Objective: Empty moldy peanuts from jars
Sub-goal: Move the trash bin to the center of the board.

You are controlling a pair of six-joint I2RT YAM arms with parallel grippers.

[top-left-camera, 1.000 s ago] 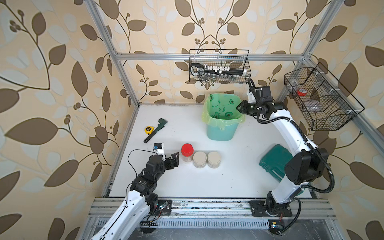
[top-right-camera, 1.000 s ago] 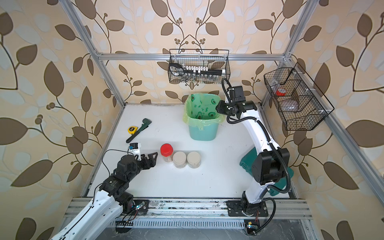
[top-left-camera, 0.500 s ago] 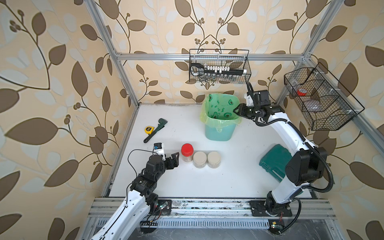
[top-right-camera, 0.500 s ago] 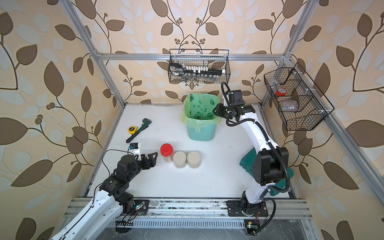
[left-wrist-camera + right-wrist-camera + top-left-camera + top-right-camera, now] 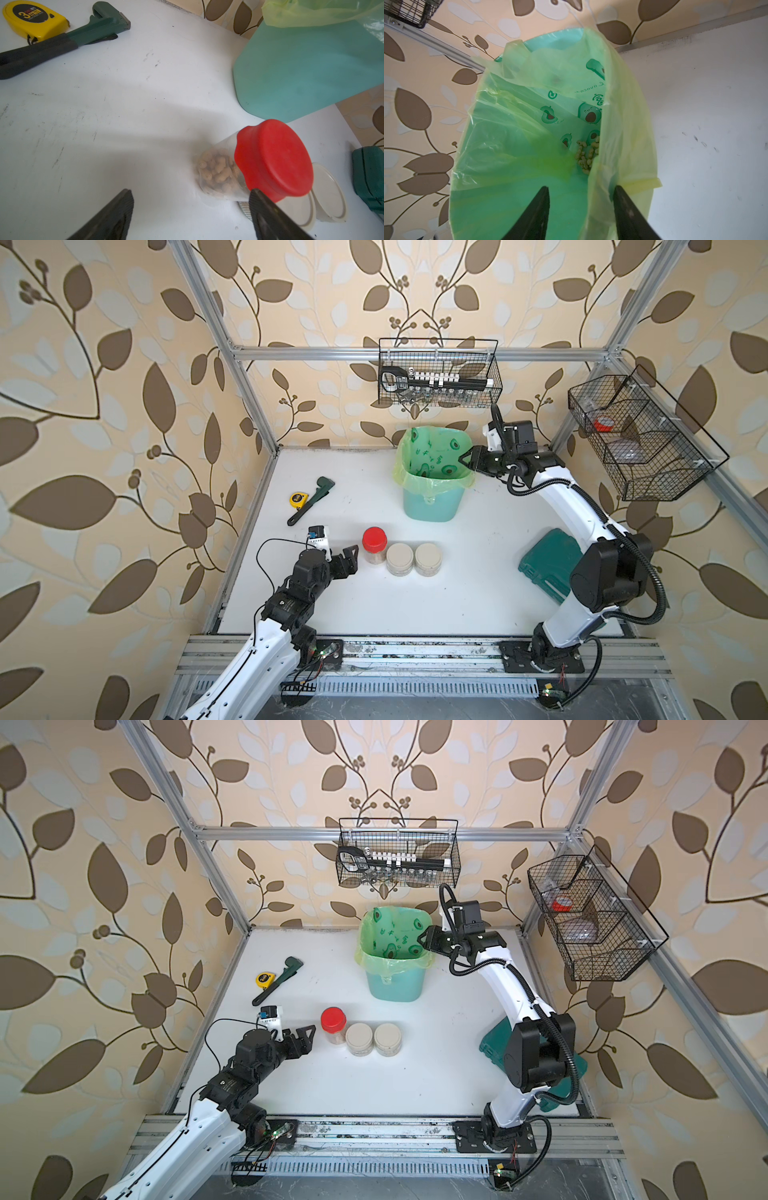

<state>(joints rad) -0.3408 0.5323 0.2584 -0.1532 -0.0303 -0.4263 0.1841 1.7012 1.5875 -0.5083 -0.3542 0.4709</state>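
The jaws of the left gripper (image 5: 352,559) stand wide apart with nothing in them. It sits low over the table (image 5: 457,593), just beside the red-lid jar (image 5: 374,545). In the left wrist view one dark finger (image 5: 268,218) covers the jar's bottom edge, so I cannot tell if it touches. The jaws of the right gripper (image 5: 465,458) are half open over the mouth of the bin (image 5: 432,502). They hold nothing.

The three jars stand in a close row near the front of the table. The red-lid jar comes first, then two short jars (image 5: 400,559) (image 5: 428,558) with beige lids. All the lids are on. Peanuts (image 5: 218,172) show through the glass of the red-lid jar. From above, the lids hide what is in the short jars. In the left wrist view those two are half hidden behind the red lid.

More peanuts (image 5: 586,153) lie at the bottom of the bin, partly behind a fold of the liner. Only the right wrist view shows them.

A yellow tape measure (image 5: 296,499) and a green wrench (image 5: 312,499) lie together on the left arm's side. A green case (image 5: 548,568) is partly hidden by the right arm. The small things in the two wire baskets (image 5: 438,373) (image 5: 640,439) on the walls are too tiny to make out
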